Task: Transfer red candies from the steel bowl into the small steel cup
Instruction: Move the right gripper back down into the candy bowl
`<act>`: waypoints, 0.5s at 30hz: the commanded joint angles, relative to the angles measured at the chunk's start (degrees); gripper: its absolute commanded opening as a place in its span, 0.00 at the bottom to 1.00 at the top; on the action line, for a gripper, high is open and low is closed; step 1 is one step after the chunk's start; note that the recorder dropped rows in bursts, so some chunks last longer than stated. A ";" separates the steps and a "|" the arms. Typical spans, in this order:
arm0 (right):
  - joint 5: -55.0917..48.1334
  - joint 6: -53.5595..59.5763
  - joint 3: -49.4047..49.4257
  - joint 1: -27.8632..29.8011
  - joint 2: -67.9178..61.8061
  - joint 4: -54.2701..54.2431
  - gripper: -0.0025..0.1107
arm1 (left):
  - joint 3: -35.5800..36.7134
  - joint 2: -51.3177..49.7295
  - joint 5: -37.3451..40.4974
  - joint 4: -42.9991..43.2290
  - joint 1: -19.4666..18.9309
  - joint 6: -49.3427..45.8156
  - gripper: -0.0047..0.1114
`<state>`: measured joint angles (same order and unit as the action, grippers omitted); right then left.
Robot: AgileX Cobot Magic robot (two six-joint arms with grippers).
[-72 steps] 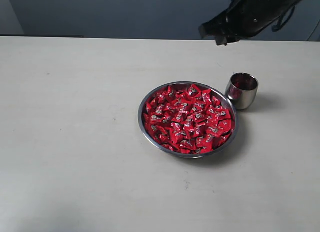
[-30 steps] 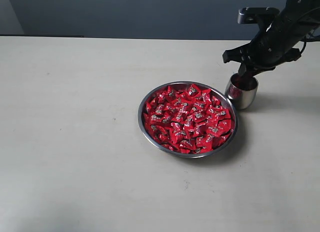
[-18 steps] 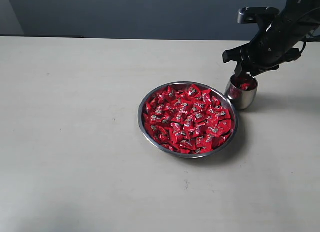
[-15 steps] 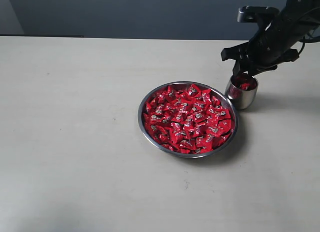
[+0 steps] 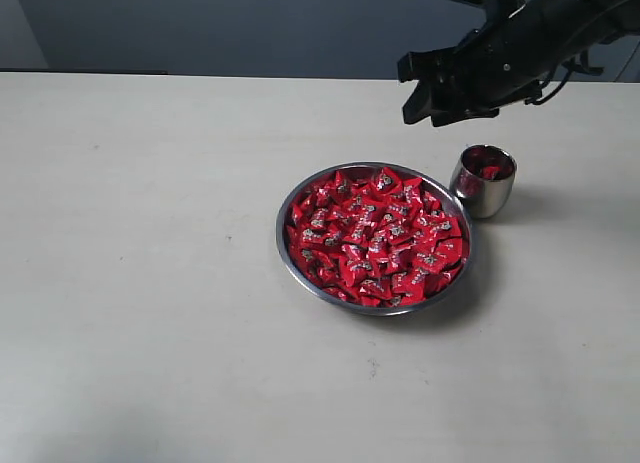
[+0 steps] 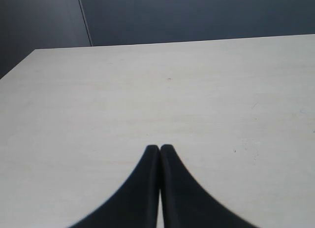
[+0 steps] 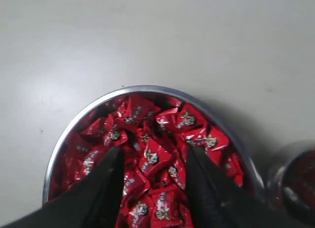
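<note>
Exterior view: steel bowl (image 5: pixel 280 241) mid-desk (image 5: pixel 150 283), heaped with red candies (image 5: pixel 375 238). Small steel cup (image 5: pixel 484 190) just beside bowl at 2 o'clock; few candies inside. Right gripper (image 5: pixel 425 113) hovers above bowl's 1 o'clock.

Left wrist view: left gripper (image 6: pixel 160 150) fingers together, holding nothing.

Right wrist view: right gripper fingers apart, nothing between, over candies.

Judgement: transfer begun, bulk remaining.

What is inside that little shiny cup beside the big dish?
At the mouth of the small steel cup, red candies show. Its steel wall hides how many lie beneath them and how deep they go.
</note>
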<state>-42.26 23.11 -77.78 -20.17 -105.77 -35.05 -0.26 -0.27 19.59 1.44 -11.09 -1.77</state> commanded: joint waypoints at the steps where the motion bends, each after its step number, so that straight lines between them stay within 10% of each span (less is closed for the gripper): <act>1: 2.17 0.88 -0.23 -3.04 0.17 1.81 0.38 | 0.26 0.27 -0.45 0.11 0.38 0.08 0.04; 15: -5.89 -1.69 -0.23 -3.93 -5.23 6.02 0.38 | 0.26 0.27 -0.45 0.11 0.38 0.08 0.04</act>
<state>-46.98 23.07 -77.78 -24.12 -110.74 -31.13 -0.26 -0.27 19.59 1.44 -11.09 -1.77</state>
